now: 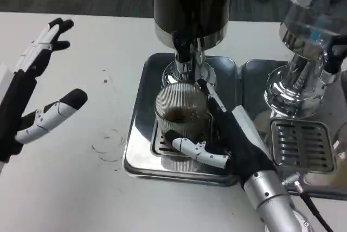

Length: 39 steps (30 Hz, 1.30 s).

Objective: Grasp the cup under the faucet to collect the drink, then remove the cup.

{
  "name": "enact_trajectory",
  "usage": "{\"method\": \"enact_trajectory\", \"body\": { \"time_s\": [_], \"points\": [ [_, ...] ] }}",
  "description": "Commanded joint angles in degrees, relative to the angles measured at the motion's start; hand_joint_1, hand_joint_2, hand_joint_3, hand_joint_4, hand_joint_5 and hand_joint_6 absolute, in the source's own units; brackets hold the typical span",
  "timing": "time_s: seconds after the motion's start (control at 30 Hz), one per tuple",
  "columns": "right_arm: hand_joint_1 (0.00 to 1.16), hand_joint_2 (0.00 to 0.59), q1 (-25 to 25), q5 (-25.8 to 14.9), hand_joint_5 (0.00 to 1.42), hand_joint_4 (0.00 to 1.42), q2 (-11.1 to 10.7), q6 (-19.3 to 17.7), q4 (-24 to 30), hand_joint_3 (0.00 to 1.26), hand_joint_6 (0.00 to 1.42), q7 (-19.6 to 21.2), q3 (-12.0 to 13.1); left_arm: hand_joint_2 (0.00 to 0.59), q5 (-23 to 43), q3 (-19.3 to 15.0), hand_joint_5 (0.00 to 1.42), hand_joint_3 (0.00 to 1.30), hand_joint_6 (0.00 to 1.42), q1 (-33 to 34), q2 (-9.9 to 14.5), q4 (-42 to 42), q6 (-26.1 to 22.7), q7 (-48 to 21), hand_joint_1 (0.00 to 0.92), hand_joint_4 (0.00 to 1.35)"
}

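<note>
Ribbed clear cup [181, 108] under faucet [184, 53], right hand [230, 140] open around it; left hand [38, 88] released, fingers spread; no legible writing

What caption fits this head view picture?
Right robot hand is open around the ribbed glass cup under the dark dispenser's faucet.

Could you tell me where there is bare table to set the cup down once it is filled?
Bare white table lies left of the steel tray, between it and the open left hand. Under the faucet it is crowded: the right hand is open around the cup.
</note>
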<state>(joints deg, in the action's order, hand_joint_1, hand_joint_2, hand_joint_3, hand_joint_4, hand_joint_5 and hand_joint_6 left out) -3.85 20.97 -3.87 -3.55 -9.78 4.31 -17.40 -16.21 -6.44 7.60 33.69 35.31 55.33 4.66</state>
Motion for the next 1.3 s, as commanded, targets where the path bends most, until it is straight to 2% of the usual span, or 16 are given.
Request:
{"method": "enact_trajectory", "body": {
  "time_s": [0.03, 0.57, 0.93, 1.13, 1.3],
  "points": [
    [0.65, 0.199, -1.1, 0.1, 0.0, 0.0, 0.8, -0.9, -1.7, 0.0, 0.0, 0.5, -0.1, 0.14, 0.7, 0.0, 0.16, 0.09, 0.04, -1.4, 0.9, 3.7, -1.2, -1.0, 0.0, 0.0],
    [0.71, 0.2, -3.3, -3.3, 0.0, 0.0, 4.1, -4.6, -8.1, 0.0, 0.05, 0.7, 1.2, 0.141, -0.1, 4.3, 0.13, 0.08, 0.02, -1.3, 0.2, 13.8, -1.7, -4.8, 0.0, 0.0],
    [0.8, 0.201, -4.1, -3.9, 0.0, 0.0, 5.3, -5.7, -11.3, 0.0, 0.09, 0.8, 1.3, 0.142, -1.3, 6.3, 0.13, 0.08, 0.02, -2.1, 0.1, 12.6, -0.9, -3.9, 0.0, 0.0],
    [0.82, 0.196, -4.4, -4.4, 0.02, 0.0, 5.4, -5.4, -11.9, 0.0, 0.15, 0.1, 1.1, 0.147, -7.4, 8.1, 0.12, 0.07, 0.01, -3.5, 0.8, 9.8, -0.6, -0.1, 0.0, 0.0],
    [0.84, 0.195, -4.6, -4.4, 0.05, 0.0, 5.2, -5.3, -12.1, 0.0, 0.18, -0.6, 0.6, 0.147, -7.9, 8.3, 0.11, 0.07, 0.01, -3.9, 0.5, 9.2, -0.9, 1.1, 0.0, 0.0]
  ]
}}
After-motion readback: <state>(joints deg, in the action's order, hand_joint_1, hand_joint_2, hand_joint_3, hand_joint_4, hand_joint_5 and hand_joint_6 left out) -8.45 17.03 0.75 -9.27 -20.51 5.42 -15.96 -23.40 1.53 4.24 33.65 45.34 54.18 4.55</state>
